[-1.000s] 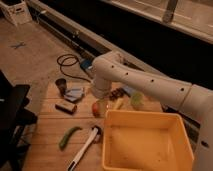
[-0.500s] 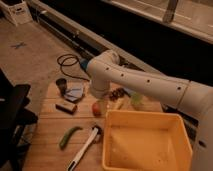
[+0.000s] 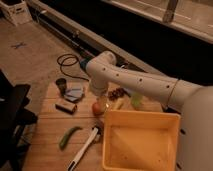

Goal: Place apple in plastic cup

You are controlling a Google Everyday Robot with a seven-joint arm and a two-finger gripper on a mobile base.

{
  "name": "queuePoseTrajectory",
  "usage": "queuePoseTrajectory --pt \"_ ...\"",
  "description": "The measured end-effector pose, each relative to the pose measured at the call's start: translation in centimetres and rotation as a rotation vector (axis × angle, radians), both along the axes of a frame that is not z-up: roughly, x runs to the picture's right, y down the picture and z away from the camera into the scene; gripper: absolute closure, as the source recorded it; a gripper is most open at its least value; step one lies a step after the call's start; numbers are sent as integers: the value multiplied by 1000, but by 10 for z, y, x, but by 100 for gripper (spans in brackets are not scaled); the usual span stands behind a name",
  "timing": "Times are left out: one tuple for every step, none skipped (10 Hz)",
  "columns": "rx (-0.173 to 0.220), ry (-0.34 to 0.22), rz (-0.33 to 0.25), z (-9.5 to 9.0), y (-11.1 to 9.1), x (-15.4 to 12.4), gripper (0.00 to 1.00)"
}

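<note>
The apple (image 3: 97, 108), small and reddish-orange, lies on the wooden table (image 3: 45, 127) just left of the yellow bin. My gripper (image 3: 100, 100) hangs from the white arm (image 3: 135, 82) right over the apple, well above it; it is open and does not hold the apple. The plastic cup (image 3: 136, 101), pale yellow-green, stands upright to the right of the apple, behind the bin's far edge and partly under the arm.
A large yellow bin (image 3: 112, 145) fills the table's front right. Dark grapes (image 3: 117, 93) and a yellow item (image 3: 118, 104) lie between apple and cup. A dark cup (image 3: 61, 85), blue packet (image 3: 75, 93), dark bar (image 3: 66, 106), green vegetable (image 3: 69, 136) and white-handled tool (image 3: 85, 147) lie left.
The arm's elbow has swung slightly left, with the gripper staying over the apple. The apple and the cup have not moved.
</note>
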State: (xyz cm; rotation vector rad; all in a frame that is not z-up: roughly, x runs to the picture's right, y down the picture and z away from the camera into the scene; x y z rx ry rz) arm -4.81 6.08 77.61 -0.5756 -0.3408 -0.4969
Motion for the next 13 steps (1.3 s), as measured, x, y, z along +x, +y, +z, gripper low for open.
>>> queuePoseTrajectory --pt "-8 -8 1 5 2 -4 20" --pt "-19 -27 14 14 3 -9 20" --pt "-26 -40 25 21 3 -11 20" --pt "-35 -54 29 30 5 -16 20" --pt "-44 -66 36 37 6 -19 20" --pt "-59 -80 53 47 8 -20 20" --pt "-71 -87 66 55 9 -19 20" --pt "-84 -91 71 62 14 -21 20" --pt "-108 -91 77 73 23 -20 20" --pt "-136 -84 86 84 34 -17 20" --pt "-157 -76 95 90 39 -12 20" --pt "-185 -65 107 98 47 -5 20" --pt "-201 -66 125 102 52 -3 20"
